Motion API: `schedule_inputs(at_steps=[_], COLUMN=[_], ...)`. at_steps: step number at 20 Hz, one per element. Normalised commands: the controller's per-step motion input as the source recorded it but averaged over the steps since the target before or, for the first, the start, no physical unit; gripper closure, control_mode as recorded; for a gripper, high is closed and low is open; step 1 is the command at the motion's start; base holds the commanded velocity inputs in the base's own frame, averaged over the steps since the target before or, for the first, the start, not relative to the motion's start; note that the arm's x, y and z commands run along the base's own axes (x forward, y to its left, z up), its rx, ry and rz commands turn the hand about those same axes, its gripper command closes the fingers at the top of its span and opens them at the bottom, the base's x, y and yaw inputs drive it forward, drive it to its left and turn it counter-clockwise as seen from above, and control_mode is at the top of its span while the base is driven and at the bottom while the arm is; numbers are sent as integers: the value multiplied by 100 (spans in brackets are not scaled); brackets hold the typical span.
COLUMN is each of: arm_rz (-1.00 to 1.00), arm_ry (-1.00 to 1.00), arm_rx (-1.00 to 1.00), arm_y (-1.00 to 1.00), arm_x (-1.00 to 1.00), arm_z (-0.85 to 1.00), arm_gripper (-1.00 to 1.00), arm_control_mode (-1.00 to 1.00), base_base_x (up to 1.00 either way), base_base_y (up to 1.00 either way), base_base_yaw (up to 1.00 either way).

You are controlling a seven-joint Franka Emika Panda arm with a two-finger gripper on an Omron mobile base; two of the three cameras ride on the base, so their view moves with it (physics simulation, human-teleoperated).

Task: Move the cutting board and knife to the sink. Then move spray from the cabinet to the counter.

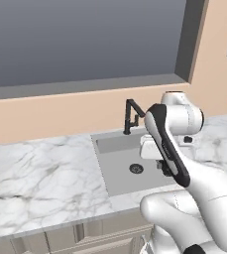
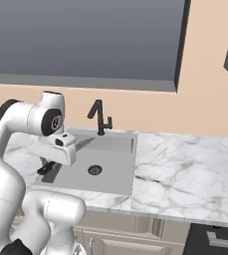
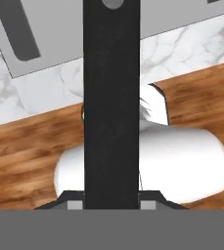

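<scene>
The sink (image 1: 122,171) is sitting in the tabletop (image 1: 40,183), with the faucet (image 1: 131,115) standing at its back edge and the window (image 1: 80,39) sitting in the wall behind. The gripper (image 2: 46,168) is hanging over the sink's near side, with the knife (image 3: 111,97) sitting between its fingers.

A white marble counter (image 1: 40,178) with grey veins runs along the peach wall, above cream cabinet fronts (image 2: 135,239). A grey sink (image 1: 120,171) is sunk into it, with a round drain (image 2: 95,170) in its floor and a black faucet (image 2: 99,118) at its back edge.
</scene>
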Motion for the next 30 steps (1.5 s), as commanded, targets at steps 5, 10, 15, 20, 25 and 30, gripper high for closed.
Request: schedule_inputs(at_steps=[5,10,15,20,25,30], arm_rz=[0,0,0,0,0,0], arm_ry=[20,8,1,0,0,0], arm_rx=[0,0,0,0,0,0], arm_y=[0,0,0,0,0,0], arm_x=[26,23,18,12,12,9], arm_z=[-9,-19,-25,-27,-26,-35], arm_gripper=[100,100,100,100,100,100], arm_control_mode=[-100,-100,-100,-100,-100,-100], base_base_x=[0,0,0,0,0,0], base_base_y=[0,0,0,0,0,0], base_base_yaw=[0,0,0,0,0,0])
